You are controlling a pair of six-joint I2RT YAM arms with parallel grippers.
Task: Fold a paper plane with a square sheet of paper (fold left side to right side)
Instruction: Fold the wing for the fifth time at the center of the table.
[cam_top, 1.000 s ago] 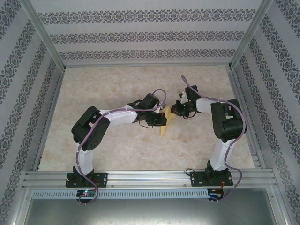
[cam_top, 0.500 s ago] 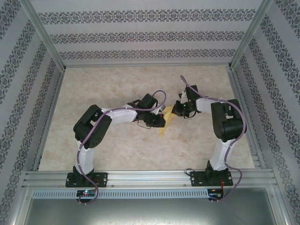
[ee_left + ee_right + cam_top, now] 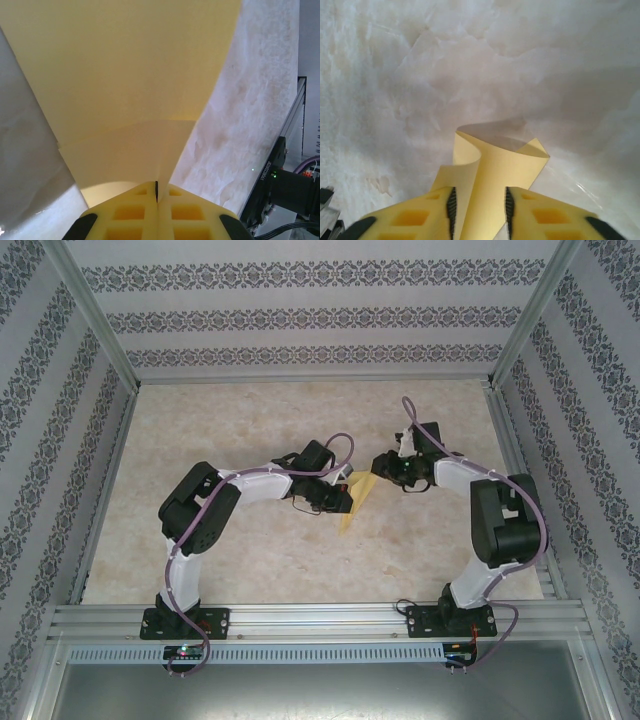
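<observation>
The folded yellow sheet of paper [image 3: 353, 504] is found at the middle of the table [image 3: 250, 555]. It is clamped in the left gripper [image 3: 156, 192], whose fingers are pressed together (seam to seam). The right gripper [image 3: 480, 196], right of the table's middle, is parted, with the sheet's curled end lying loosely between the pads.

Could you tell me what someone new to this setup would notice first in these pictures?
The bright yellow sheet of paper stands out, between the two arms at the middle of the pale marbled table. The left pincer is shut on one end of it, while the right pincer stands open with a curled edge of the sheet between its jaws.
</observation>
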